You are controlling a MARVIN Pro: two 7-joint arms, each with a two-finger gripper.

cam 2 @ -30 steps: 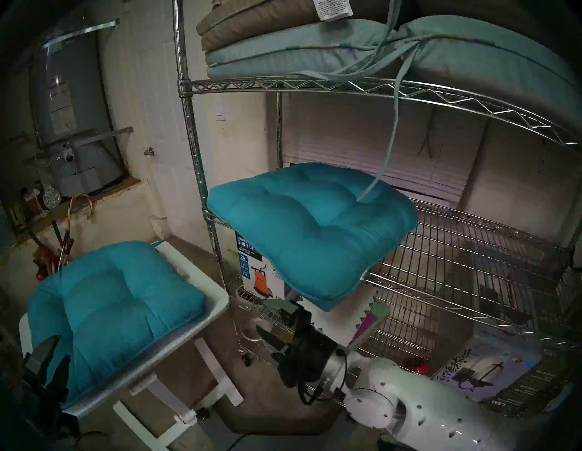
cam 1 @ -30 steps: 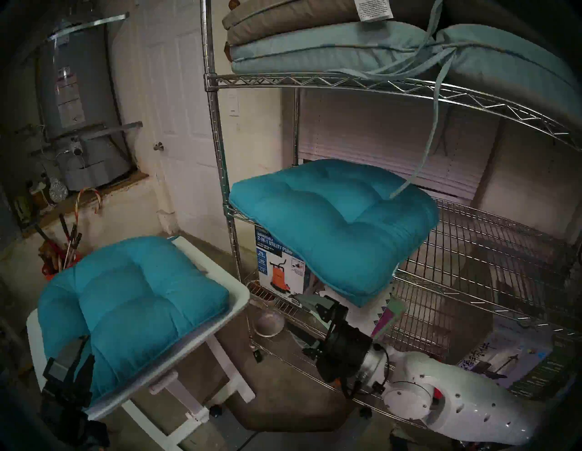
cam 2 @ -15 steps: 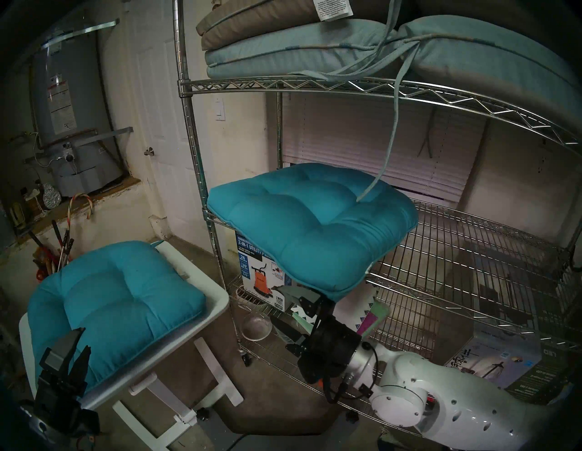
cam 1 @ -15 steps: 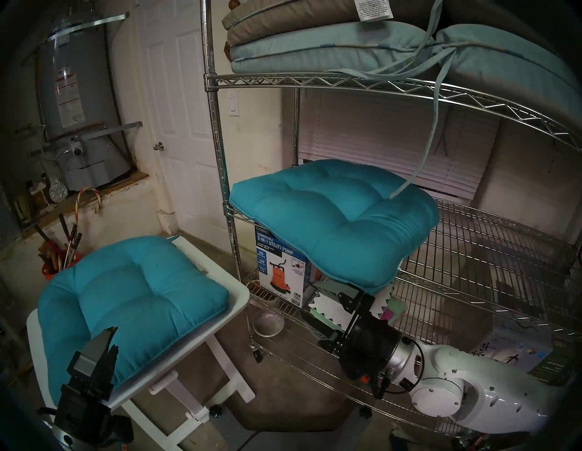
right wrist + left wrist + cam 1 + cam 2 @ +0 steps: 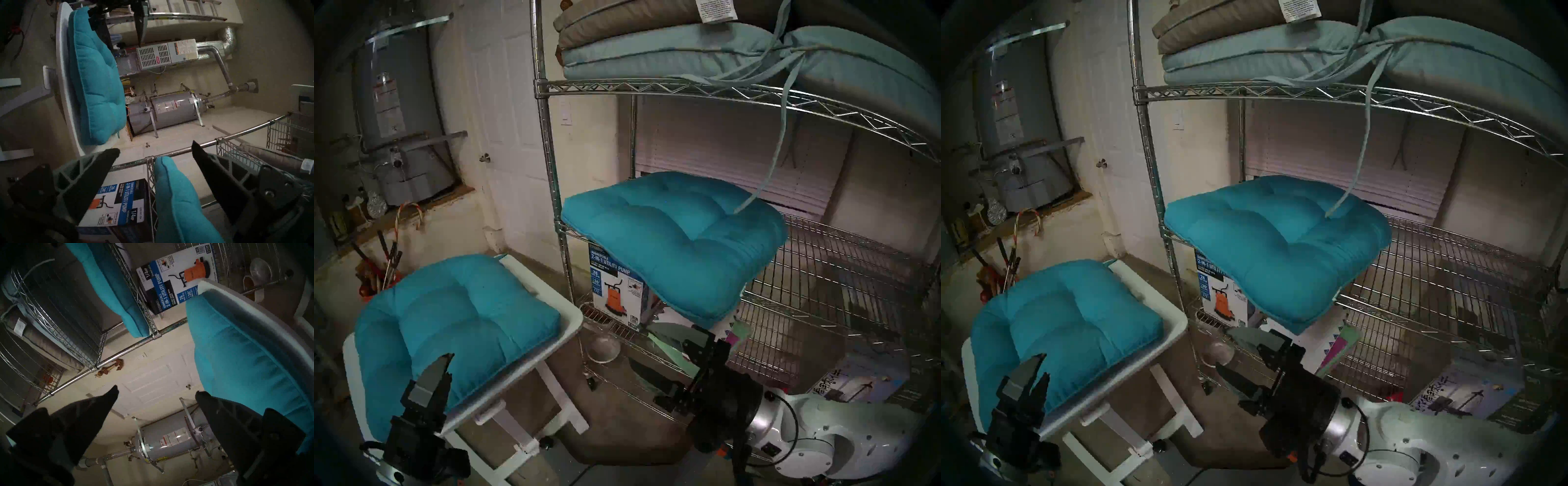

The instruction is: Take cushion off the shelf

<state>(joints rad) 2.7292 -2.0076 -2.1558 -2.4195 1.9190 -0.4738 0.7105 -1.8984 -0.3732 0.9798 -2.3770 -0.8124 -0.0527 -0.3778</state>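
A teal tufted cushion [image 5: 673,237] [image 5: 1277,244] lies on the middle tier of the chrome wire shelf [image 5: 619,86] [image 5: 1246,91], its front corner overhanging the edge. My right gripper [image 5: 638,346] [image 5: 1222,348] is open, below and just in front of that corner. In the right wrist view the cushion's edge [image 5: 169,186] shows between the open gripper's [image 5: 156,146] fingers, with no contact visible. My left gripper [image 5: 444,368] [image 5: 156,390] is open and empty at the near edge of a second teal cushion [image 5: 449,322] [image 5: 237,353].
The second cushion rests on a small white table [image 5: 575,319] left of the shelf. Pale stacked cushions [image 5: 653,51] fill the top tier; a tie strap [image 5: 778,146] hangs onto the teal cushion. A pump box [image 5: 616,285] and glass bowl [image 5: 604,346] sit on the lower tier.
My right gripper rose close under the cushion's front corner. My left gripper moved right along the table cushion's near edge. Both cushions stayed still.
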